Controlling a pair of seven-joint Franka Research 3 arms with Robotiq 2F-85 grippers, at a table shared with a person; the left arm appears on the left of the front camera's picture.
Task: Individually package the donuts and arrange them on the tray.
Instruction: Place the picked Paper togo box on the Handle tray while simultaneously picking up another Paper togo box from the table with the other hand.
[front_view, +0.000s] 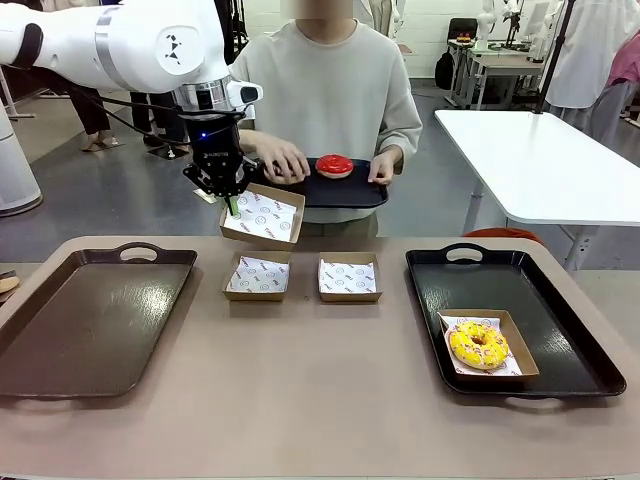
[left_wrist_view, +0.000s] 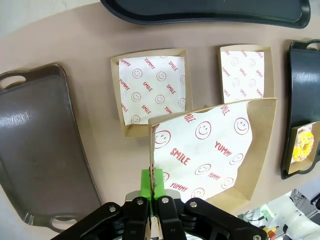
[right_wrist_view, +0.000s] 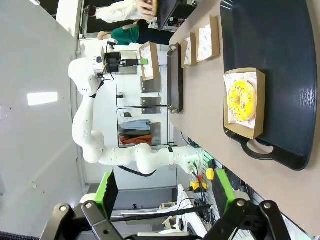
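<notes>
1. My left gripper (front_view: 232, 205) is pinching tight on the rim of a paper-lined cardboard box (front_view: 262, 215) and holding it tilted in the air over the far part of the table (front_view: 300, 410).
2. My right gripper (right_wrist_view: 165, 189) is standing wide with nothing between its fingers, looking along the right end of the table.
3. The red donut (front_view: 334, 165) is sitting on a small black tray (front_view: 345, 193) that a person is holding up past the far edge, with one hand (front_view: 283, 160) just beside my lifted box.
4. The yellow donut (front_view: 479, 345) is lying in its own lined box (front_view: 524, 358) on the big black tray (front_view: 450, 285) at my right.
5. The left empty box (front_view: 258, 276) and the right empty box (front_view: 349, 277) are resting side by side mid-table, apart from each other.
6. A brown tray (front_view: 90, 320) is lying at my left.
</notes>
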